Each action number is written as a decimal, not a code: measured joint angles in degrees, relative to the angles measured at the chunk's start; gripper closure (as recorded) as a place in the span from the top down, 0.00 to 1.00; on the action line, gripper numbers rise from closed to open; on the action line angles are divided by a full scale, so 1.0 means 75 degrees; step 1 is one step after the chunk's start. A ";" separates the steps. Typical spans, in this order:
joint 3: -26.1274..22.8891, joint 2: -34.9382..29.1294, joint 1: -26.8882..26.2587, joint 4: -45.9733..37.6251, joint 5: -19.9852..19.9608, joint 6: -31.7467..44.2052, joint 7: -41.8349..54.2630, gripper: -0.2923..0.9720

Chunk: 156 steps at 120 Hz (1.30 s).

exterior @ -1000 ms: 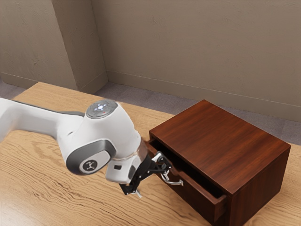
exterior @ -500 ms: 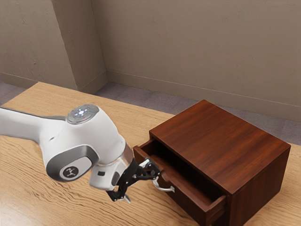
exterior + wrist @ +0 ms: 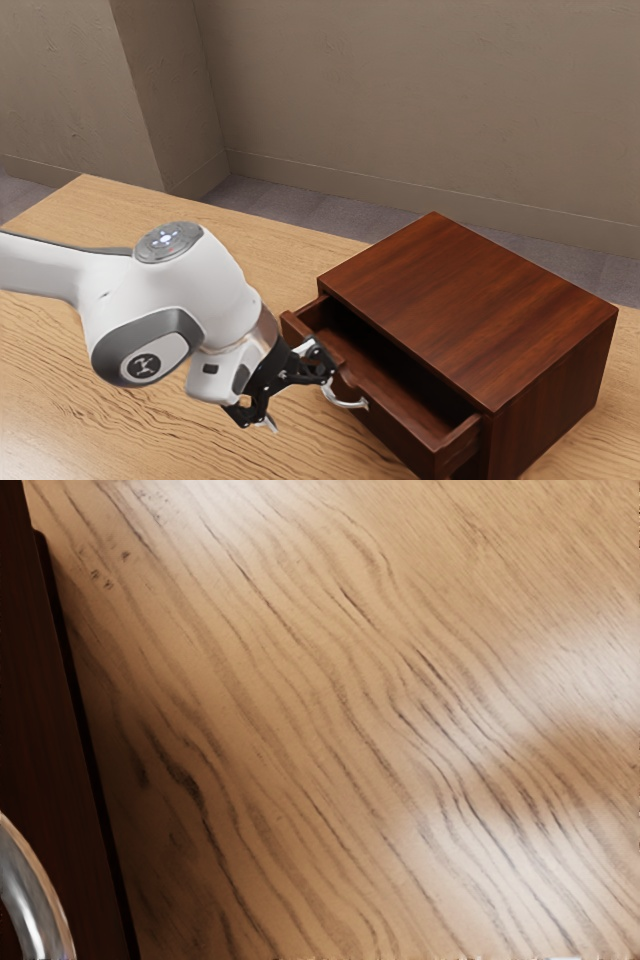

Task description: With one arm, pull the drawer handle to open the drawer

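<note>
The black gripper (image 3: 297, 388) hung low over the table, just off the cabinet's open side and close against the drawer's handle (image 3: 345, 398). Whether it clasped that handle or merely sat beside it could not be told.

The exterior view gave the whole arrangement. The white, rounded arm (image 3: 170, 300) came in from the exterior view's left, on the side away from the cabinet. The drawer (image 3: 405, 432) stood partly pulled out of the cabinet (image 3: 470, 300), with a dark hollow showing behind its front board. The handle was a thin, curved silver bow on that board.

The wrist view gave the close surfaces instead. A glossy, rounded arc of the handle (image 3: 25, 910) showed, bright as polished metal. Next to it ran a strip of the drawer front (image 3: 30, 730), a dark reddish brown with a straight, sharp edge. Past that edge spread the table (image 3: 380, 720), pale wood with long wavy grain and a soft sheen.

The cabinet was a boxy block of dark, red-brown wood with a flat top. It rested on the light wooden table (image 3: 120, 440), with beige walls behind it.
</note>
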 joint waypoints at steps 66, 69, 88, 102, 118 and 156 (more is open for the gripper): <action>-0.0068 -0.0236 -0.0142 -0.0191 -0.0063 -0.0083 -0.0352 0.63; -0.0071 -0.0273 -0.0145 -0.0230 -0.0062 -0.0089 -0.0381 0.63; -0.0081 -0.0593 -0.0151 -0.0512 -0.0028 -0.0141 -0.0573 0.64; -0.0087 -0.0855 -0.0137 -0.0699 0.0000 -0.0198 -0.0702 0.64; -0.0103 -0.1147 -0.0102 -0.0896 0.0017 -0.0284 -0.0836 0.63; -0.1626 -0.1206 0.0916 0.3087 0.0187 -0.1761 -0.1225 0.72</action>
